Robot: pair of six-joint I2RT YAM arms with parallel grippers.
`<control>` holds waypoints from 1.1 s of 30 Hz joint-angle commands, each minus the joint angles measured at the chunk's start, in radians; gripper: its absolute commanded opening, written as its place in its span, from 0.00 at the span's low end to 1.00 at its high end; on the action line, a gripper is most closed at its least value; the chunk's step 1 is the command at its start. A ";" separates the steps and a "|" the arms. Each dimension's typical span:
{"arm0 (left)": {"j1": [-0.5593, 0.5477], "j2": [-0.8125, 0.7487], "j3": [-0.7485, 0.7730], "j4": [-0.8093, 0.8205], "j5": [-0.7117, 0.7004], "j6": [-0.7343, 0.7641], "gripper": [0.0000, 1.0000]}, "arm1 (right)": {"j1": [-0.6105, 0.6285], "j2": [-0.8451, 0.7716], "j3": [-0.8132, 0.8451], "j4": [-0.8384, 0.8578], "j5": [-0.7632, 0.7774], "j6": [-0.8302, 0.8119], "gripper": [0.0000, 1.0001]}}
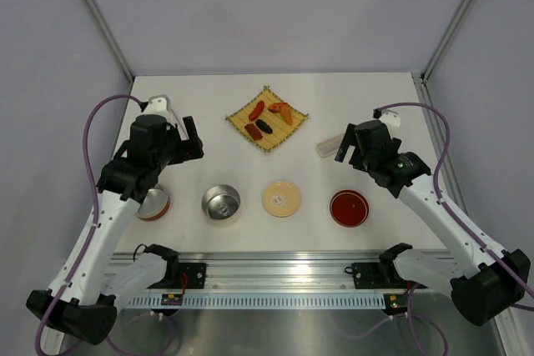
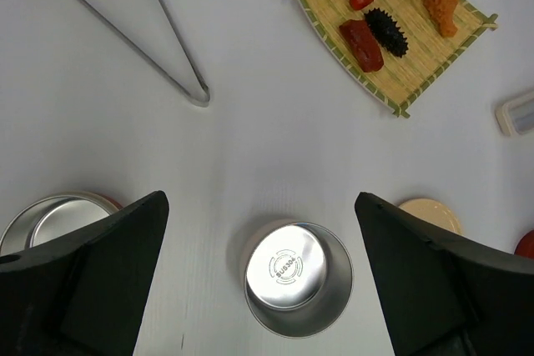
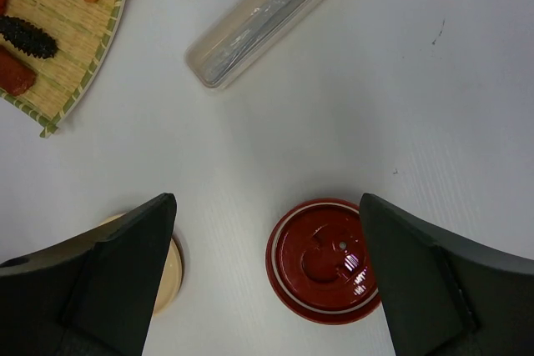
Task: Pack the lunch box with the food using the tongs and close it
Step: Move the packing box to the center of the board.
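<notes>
The lunch box [image 1: 221, 203] is a small shiny steel tin, standing open and empty on the white table; in the left wrist view the lunch box [image 2: 298, 289] lies just below and between my left fingers. Its cream lid [image 1: 282, 198] lies flat to its right. The food [image 1: 267, 118], red, black and orange pieces, rests on a woven yellow mat [image 2: 434, 60]. The tongs [image 2: 167, 47] lie in a V on the table at the far left. My left gripper [image 1: 193, 141] hovers open above the table, holding nothing. My right gripper [image 1: 342, 146] is open too, above the red lid [image 3: 325, 260].
A steel tin with a red-brown outside [image 1: 154, 203] stands left of the lunch box, partly under my left arm. A translucent oblong case [image 1: 328, 146] with cutlery inside lies right of the mat. Grey walls enclose the table on three sides.
</notes>
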 commanded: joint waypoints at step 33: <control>0.005 0.041 0.096 -0.315 -0.009 -0.095 0.99 | 0.505 0.493 0.265 0.112 -0.094 -0.025 0.99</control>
